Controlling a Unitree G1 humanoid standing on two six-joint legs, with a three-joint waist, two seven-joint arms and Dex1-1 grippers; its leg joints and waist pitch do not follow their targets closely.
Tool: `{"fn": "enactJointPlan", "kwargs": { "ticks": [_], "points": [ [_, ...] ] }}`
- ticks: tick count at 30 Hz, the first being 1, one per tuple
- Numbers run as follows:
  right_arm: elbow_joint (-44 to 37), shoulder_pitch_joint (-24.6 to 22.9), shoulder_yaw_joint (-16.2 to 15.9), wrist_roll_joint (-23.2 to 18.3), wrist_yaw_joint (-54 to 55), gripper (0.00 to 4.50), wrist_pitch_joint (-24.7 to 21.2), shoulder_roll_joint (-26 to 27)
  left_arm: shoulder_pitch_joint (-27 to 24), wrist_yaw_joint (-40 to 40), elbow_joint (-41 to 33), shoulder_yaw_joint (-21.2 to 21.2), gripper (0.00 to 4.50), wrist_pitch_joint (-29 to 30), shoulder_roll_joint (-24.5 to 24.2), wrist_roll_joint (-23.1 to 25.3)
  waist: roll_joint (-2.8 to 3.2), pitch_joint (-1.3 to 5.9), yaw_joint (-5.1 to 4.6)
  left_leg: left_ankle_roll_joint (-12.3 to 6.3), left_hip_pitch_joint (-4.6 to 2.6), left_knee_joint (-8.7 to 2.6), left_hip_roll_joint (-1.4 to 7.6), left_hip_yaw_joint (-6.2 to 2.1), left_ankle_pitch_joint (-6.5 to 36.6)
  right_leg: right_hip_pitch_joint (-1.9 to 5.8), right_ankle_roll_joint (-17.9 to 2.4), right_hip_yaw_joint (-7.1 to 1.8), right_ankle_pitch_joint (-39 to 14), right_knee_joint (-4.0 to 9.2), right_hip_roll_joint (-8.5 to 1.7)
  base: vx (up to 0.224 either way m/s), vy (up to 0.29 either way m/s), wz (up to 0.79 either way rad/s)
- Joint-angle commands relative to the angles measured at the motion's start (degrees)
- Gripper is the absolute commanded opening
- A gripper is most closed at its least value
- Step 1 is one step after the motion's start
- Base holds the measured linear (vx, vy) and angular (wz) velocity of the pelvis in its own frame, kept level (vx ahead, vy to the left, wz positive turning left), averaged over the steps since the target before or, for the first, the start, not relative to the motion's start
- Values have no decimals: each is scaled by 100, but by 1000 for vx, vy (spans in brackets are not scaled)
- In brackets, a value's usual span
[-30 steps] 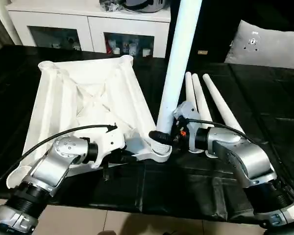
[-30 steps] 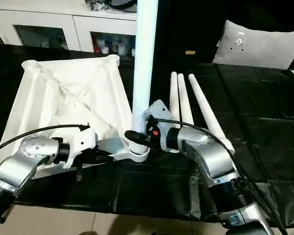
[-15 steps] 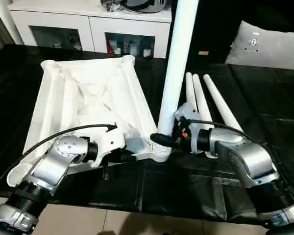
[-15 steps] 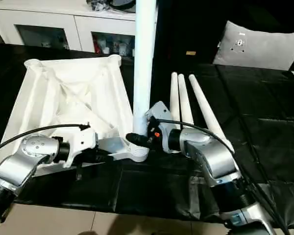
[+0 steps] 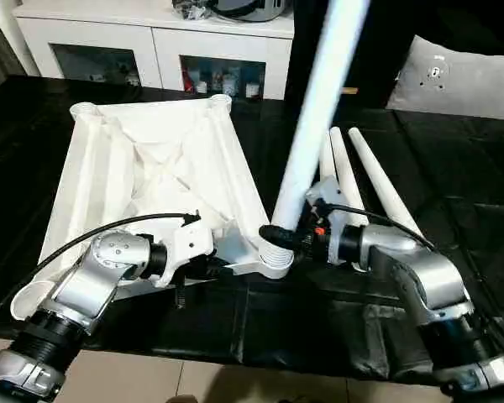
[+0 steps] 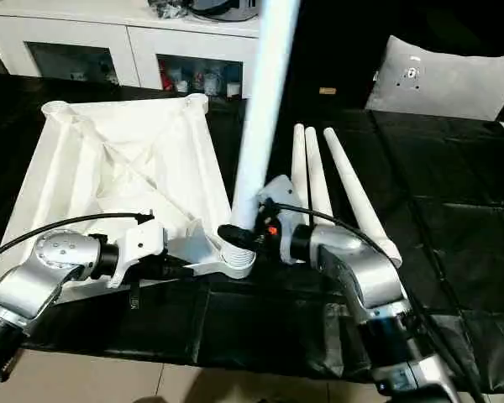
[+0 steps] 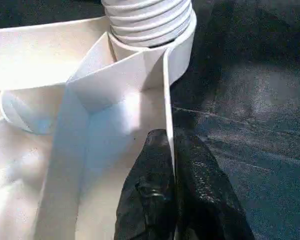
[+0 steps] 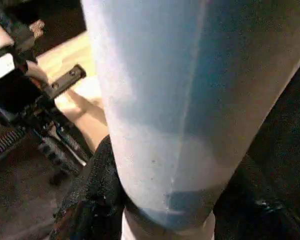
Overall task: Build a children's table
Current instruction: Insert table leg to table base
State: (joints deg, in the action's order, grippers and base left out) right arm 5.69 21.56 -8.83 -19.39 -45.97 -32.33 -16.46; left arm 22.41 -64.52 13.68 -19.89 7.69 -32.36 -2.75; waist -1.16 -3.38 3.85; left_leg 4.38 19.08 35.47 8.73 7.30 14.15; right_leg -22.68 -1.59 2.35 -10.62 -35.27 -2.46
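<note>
The leg [image 5: 319, 117] leans toward the upper right, so its ribbed end could bind or pop from the corner socket [image 5: 275, 260] at centre frame. The right pincer [image 5: 287, 238] clasps it just above; the left pincer [image 7: 172, 195], closed, pinches the tabletop's [image 5: 151, 168] rim beside it.

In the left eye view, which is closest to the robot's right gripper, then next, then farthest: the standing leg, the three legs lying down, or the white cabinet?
1. Standing leg: in the right gripper itself.
2. Three lying legs: just behind it.
3. White cabinet: far back, to the left.
</note>
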Motion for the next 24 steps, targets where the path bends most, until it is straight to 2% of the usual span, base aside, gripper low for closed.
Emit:
{"fn": "enactJointPlan", "kwargs": {
  "ticks": [1,3,6,9,10,11,12,13,14,16,19,24],
  "points": [
    [269,-227,-10,-3,76,189,-15,33,-17,-143,-104,-147,0,-59,52,22,125,340,11,31,56,-503,386,-41,499,339,-1366,-325,-762,360,-590,0,0,0],
    [296,-376,94,-45,102,189,102,90,-14,-117,-78,-131,0,-57,65,34,150,337,21,42,59,-507,387,-47,517,339,-1372,-323,-746,355,-589,0,0,0],
    [285,-620,150,-42,111,189,310,104,-11,-92,-45,-121,0,-53,80,40,136,337,25,25,56,-512,387,-43,566,342,-1347,-321,-841,371,-587,0,0,0],
    [245,-706,152,-23,118,189,372,95,-11,-87,-35,-116,0,-50,84,43,154,338,49,-1,54,-518,388,-43,578,336,-1315,-320,-905,379,-582,0,0,0],
    [166,-751,89,72,143,189,425,47,-18,-90,-34,-116,0,-56,78,50,197,335,55,11,52,-519,385,-47,609,328,-1312,-321,-946,382,-583,0,0,0],
    [116,-778,44,139,161,189,468,15,-23,-94,-33,-116,0,-61,74,57,168,331,57,12,54,-525,391,-43,648,332,-1278,-323,-1009,397,-580,0,0,0],
    [116,-778,44,139,161,189,468,15,-23,-94,-33,-116,0,-61,74,57,165,332,64,14,58,-525,386,-45,651,338,-1260,-323,-1041,396,-579,0,0,0],
    [34,-790,-125,342,168,189,567,-102,-38,-105,-48,-122,0,-67,56,68,209,339,80,30,53,-528,391,-52,642,330,-1238,-320,-1062,392,-586,0,0,0],
    [34,-790,-125,342,168,189,567,-102,-38,-105,-48,-122,0,-67,56,68,186,332,71,29,55,-529,384,-44,662,330,-1208,-323,-1083,403,-571,0,0,0],
    [-91,-799,-527,684,-4,189,721,-356,-87,-127,-106,-136,0,-69,25,82,153,335,79,21,65,-530,386,-44,679,337,-1178,-322,-1169,408,-580,0,0,0],
    [-41,-816,-815,952,-147,188,887,-502,-120,-145,-150,-145,0,-65,3,89,155,332,83,-29,65,-528,382,-31,582,321,-1131,-327,-1137,410,-572,0,0,0],
    [40,-864,-902,1014,-128,188,993,-468,-157,-169,-197,-139,0,-51,-33,89,158,338,88,-33,57,-546,393,-43,682,322,-1134,-326,-1162,411,-571,0,0,0]
  ]
}}
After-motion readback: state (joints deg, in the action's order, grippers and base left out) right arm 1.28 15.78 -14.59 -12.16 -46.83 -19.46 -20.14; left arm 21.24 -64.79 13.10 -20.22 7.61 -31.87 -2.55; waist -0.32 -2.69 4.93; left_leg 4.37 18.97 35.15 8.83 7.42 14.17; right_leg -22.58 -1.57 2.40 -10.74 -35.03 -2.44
